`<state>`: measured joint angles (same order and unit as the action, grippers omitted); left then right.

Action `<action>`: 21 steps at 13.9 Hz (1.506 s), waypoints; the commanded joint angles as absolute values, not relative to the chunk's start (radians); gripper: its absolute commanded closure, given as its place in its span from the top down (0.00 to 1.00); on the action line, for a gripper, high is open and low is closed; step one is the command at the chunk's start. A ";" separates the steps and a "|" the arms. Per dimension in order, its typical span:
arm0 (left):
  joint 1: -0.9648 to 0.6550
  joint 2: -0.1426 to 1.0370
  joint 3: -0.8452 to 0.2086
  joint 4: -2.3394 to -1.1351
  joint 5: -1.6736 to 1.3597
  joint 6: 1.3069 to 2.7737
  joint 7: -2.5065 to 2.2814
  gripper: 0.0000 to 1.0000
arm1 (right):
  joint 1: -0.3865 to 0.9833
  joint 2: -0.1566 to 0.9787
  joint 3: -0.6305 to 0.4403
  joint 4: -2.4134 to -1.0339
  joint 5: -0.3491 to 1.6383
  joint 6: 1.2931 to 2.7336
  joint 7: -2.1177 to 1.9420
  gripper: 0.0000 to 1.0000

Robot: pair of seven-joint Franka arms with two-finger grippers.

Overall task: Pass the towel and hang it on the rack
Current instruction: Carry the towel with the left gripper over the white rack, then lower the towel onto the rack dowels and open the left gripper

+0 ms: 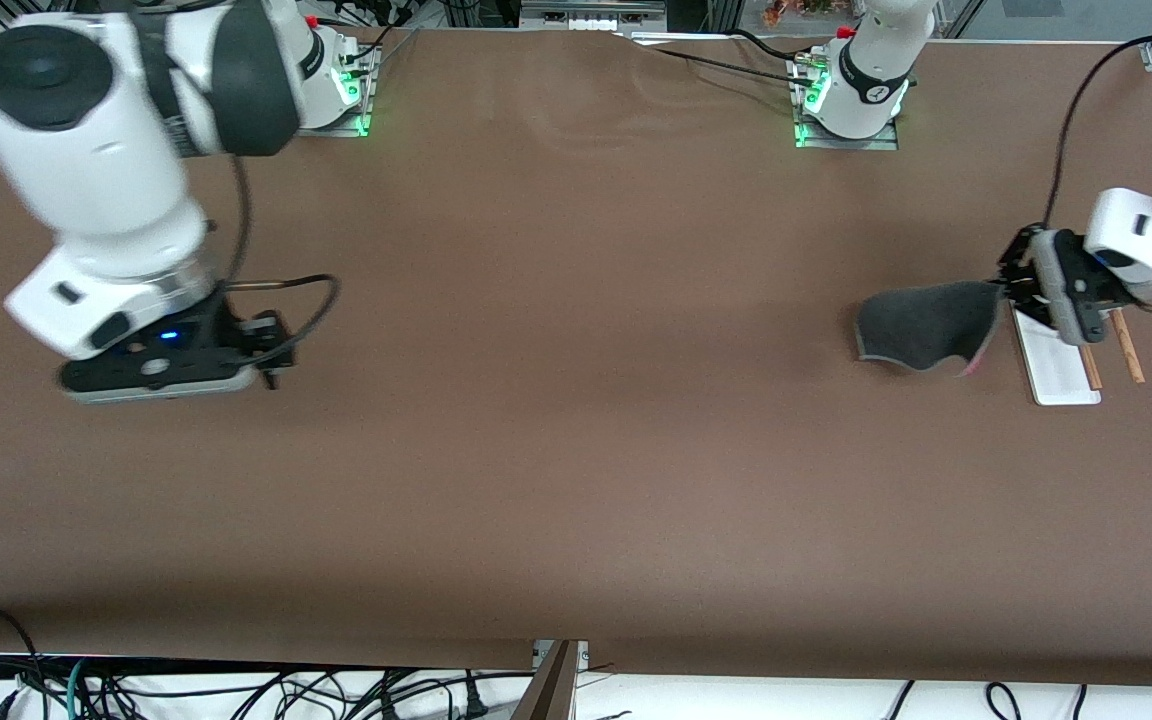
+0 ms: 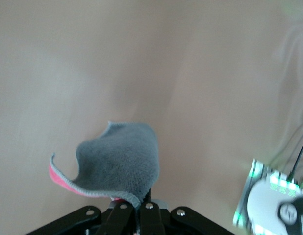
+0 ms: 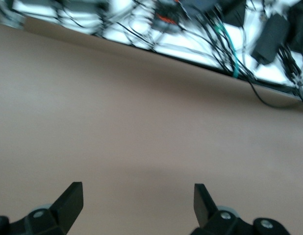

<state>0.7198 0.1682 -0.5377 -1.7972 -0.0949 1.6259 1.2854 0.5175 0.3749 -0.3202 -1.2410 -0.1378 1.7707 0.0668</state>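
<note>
Left hand (image 1: 1014,285) pinches one edge of the towel (image 1: 926,325) and holds it in the air just beside the rack (image 1: 1061,362), at the left arm's end of the table (image 1: 556,400); in the left wrist view the fingers are pressed together on the cloth's hem, and the towel (image 2: 119,164) billows out from them. The pass looks to be finished, and the hanging step is in hand: the towel is carried at the rack but not yet laid over it. The next move likely calls for lifting the loose cloth over the two rods (image 1: 1126,345) and lowering it so it drapes across them before the fingers part. The right hand (image 1: 271,355) moves high over the table at the right arm's end, its fingers (image 3: 70,198) spread wide and holding nothing. By size: the table is a broad, matte brown sheet; the rack has a flat white rectangular base and thin, straight brown wooden rods; the towel is small, soft and limp, with a nubby dark grey face turned up, a pale grey edging, and bright pink showing at its curled corner.
</note>
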 commanded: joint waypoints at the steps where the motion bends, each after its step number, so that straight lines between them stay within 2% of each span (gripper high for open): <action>1: 0.787 0.256 -0.557 -1.697 0.073 1.568 1.269 0.00 | 0.401 0.275 -0.241 -1.351 -0.127 1.724 0.049 1.00; 5: 0.871 0.310 -0.526 -1.675 0.269 1.572 1.276 0.00 | 0.188 0.140 -0.072 -1.515 -0.129 1.701 0.051 1.00; 8: 0.932 0.342 -0.494 -1.675 0.354 1.583 1.276 0.00 | 0.144 0.055 -0.051 -1.598 -0.132 1.697 0.043 1.00; 11: 0.965 0.371 -0.474 -1.671 0.426 1.696 1.276 0.00 | 0.058 0.012 -0.011 -1.589 -0.097 1.641 0.028 1.00; 14: 0.974 0.457 -0.405 -1.669 0.462 1.851 1.276 0.00 | 0.009 -0.038 -0.002 -1.594 -0.029 1.618 0.028 1.00; 16: 0.974 0.497 -0.390 -1.669 0.483 1.926 1.276 0.00 | -0.015 -0.058 0.002 -1.595 -0.025 1.553 0.028 1.00; 18: 0.974 0.521 -0.370 -1.669 0.483 1.966 1.276 0.00 | -0.031 -0.074 0.008 -1.600 0.067 1.505 0.026 1.00; 21: 0.973 0.537 -0.370 -1.669 0.482 1.977 1.270 0.00 | -0.032 -0.072 0.046 -1.609 0.040 1.482 0.018 1.00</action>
<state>0.9752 0.5250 -0.3649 -1.6962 0.4542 1.9819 1.2826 -0.0024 -0.0464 -0.0038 -1.5724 0.0368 1.4862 0.0358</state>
